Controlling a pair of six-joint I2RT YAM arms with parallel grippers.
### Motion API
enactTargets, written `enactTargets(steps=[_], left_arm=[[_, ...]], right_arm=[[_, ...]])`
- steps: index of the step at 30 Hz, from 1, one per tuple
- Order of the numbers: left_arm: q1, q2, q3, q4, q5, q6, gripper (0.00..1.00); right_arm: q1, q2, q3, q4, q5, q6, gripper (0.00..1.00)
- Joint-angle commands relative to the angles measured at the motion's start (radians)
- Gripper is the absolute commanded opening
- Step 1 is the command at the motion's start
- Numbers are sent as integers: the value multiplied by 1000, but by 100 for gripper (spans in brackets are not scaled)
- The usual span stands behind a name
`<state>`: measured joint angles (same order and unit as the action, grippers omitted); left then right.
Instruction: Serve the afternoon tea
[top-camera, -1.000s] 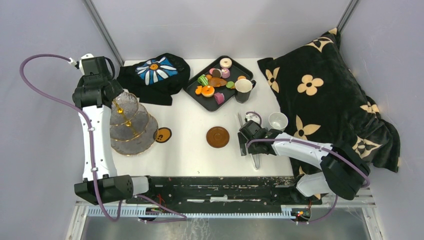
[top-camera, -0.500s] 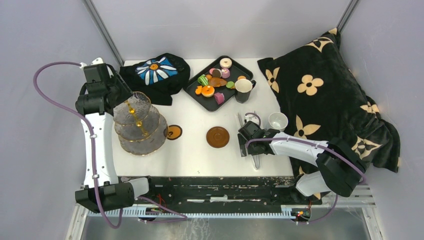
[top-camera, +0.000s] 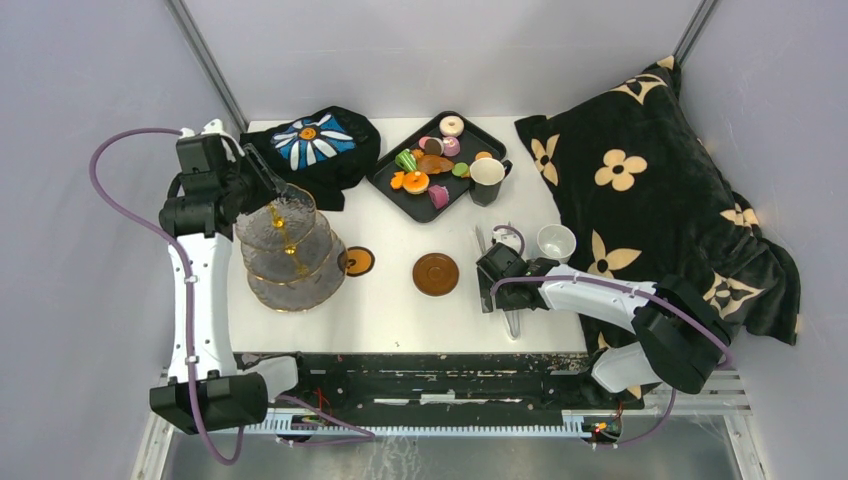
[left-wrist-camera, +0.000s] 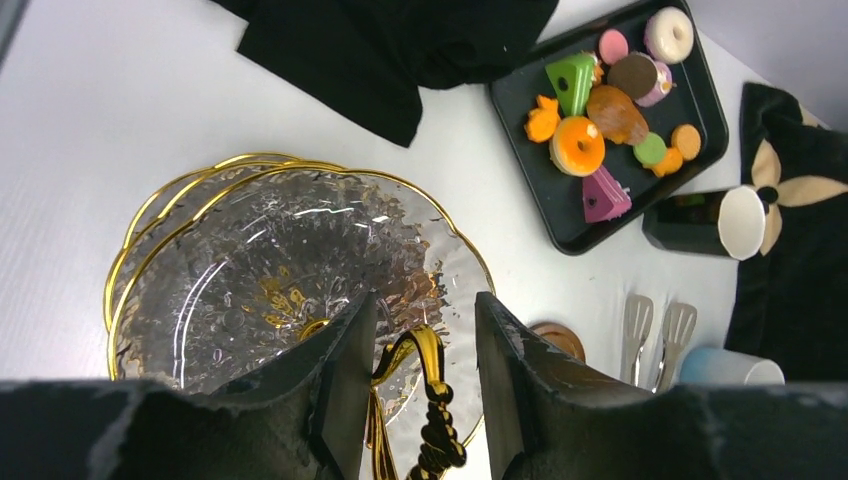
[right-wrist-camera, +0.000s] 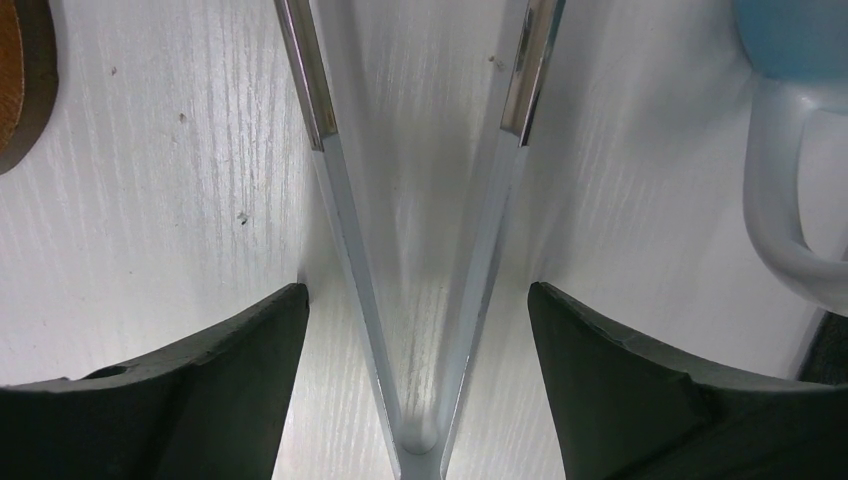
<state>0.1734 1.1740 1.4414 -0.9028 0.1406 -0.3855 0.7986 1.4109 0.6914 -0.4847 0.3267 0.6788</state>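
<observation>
My left gripper (top-camera: 272, 192) (left-wrist-camera: 420, 310) is shut on the gold loop handle (left-wrist-camera: 428, 345) at the top of the three-tier glass stand (top-camera: 290, 250) (left-wrist-camera: 260, 250), at the table's left. Toy pastries (top-camera: 428, 165) (left-wrist-camera: 590, 140) lie on a black tray (top-camera: 480, 135), with a dark cup (top-camera: 488, 180) at the tray's right corner. A white mug (top-camera: 556, 241) (right-wrist-camera: 790, 200) stands right of centre. One brown saucer (top-camera: 436, 274) lies mid-table, another (top-camera: 357, 261) beside the stand. My right gripper (top-camera: 503, 298) (right-wrist-camera: 418, 300) is open, low over metal tongs (right-wrist-camera: 340, 200), one finger on each side of them.
A black cloth with a blue-white flower (top-camera: 310, 145) lies at the back left, just behind the stand. A black blanket with tan flowers (top-camera: 650, 190) covers the table's right side. The tongs (top-camera: 512, 318) reach close to the front edge.
My left arm has moved right and away from the left edge, bringing the stand with it; the small saucer beside it now sits further right. The right arm has barely moved.
</observation>
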Motion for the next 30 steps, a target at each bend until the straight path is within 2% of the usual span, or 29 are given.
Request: enactTargets(steps=[1,7,11,19,20,23,25,30], left_arm=[[-51,-14,-30,90,52,-54,49],[-74,9,-10,137,29,-75,53],[-75,-1,7,126,-4,-64,66],[-74,-26,105,59,-108,-40,97],[-74,-27,124,49,-123,-36,100],[-74,-37,176,28,-152,-26,99],[-75,-48,206,18,-172,-21,99],[-75,-75,265,-5,-194,-5,99]], right_arm=[[5,-12,25,-16,57,19,88],[5,-18,17,-9,108,24,95],[5,-27,-9,23,122,40,96],[5,-11,-60,207,143,8,87],[5,2,-59,221,150,6,84],[5,51,-61,247,152,8,71],[5,63,-75,261,156,22,58],[5,-28,-129,247,146,31,31]])
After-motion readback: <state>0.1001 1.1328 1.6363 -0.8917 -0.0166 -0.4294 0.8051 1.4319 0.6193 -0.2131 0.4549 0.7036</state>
